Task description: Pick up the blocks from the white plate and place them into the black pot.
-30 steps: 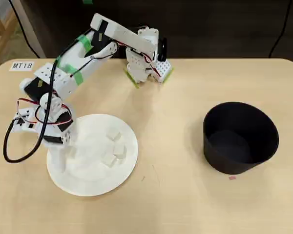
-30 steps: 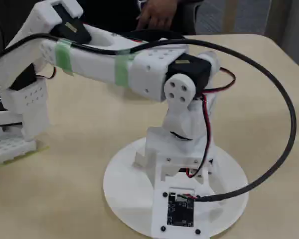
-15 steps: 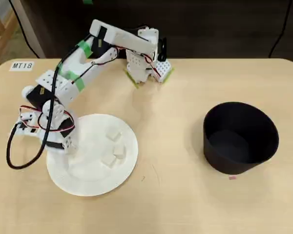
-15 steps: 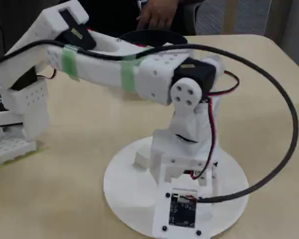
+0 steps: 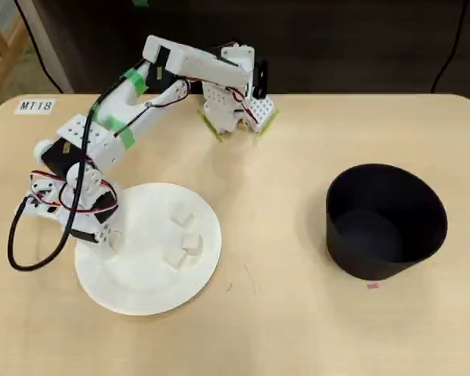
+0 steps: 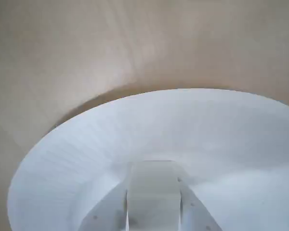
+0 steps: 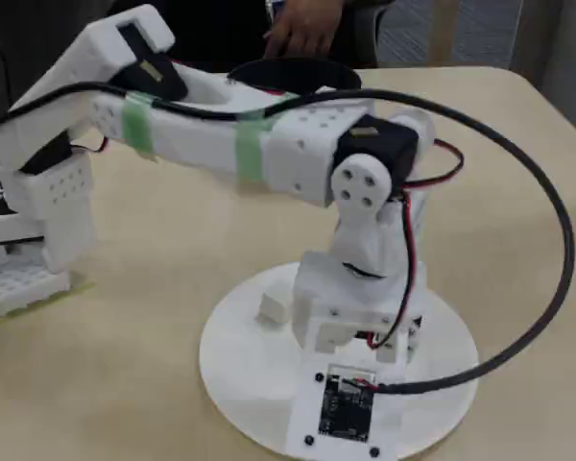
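Near edge first, fixed view: my gripper point(image 7: 353, 334) sits over the white plate point(image 7: 242, 386), camera board facing out. It's stayed down at the plate surface over the last second, with the wrist slightly lower and the forearm a bit further back. In the overhead view the head has barely moved from the far-left part of the plate rim point(image 5: 145, 301).

Jaw state: just closed, most likely on a block. The wrist view shows a pale squarish piece point(image 6: 153, 192) between the jaws at the bottom edge. It's most likely a block, though it's white on white. No clear gap is visible either.

Blocks: one block point(image 7: 276, 306) lies on the plate just left of the gripper in the fixed view, untouched. Overhead I count three on the right half of the plate: far one point(image 5: 182, 219), middle one point(image 5: 192, 244), near one point(image 5: 175, 258). They're close together, well clear of my head. I can't find a fourth; it's most likely in my jaws.

My read is that the jaws have just closed on a block. If it holds, next is the lift and the long swing right. If not, I go back down.

Far side: the black pot point(image 5: 376, 268) stands well apart on the right of the table point(image 5: 282, 313), and looks empty.
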Robot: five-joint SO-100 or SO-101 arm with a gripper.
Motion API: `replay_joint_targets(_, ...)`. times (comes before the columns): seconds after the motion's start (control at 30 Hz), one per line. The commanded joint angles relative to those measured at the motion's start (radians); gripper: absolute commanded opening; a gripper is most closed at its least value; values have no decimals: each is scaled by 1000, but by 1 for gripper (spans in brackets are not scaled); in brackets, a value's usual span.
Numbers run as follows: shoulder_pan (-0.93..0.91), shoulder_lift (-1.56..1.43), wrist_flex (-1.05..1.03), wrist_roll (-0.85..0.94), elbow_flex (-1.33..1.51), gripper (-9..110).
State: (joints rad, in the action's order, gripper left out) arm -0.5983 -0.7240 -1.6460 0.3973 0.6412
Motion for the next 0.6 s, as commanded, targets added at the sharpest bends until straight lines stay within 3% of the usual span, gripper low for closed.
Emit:
replay_joint_targets(0.0,34,-114,-11,8,-58,-2)
replay_joint_targets(0.3,241,-488,-12,-92,-80,-2)
replay_joint_targets(0.57,675,-847,-11,-175,127,-2)
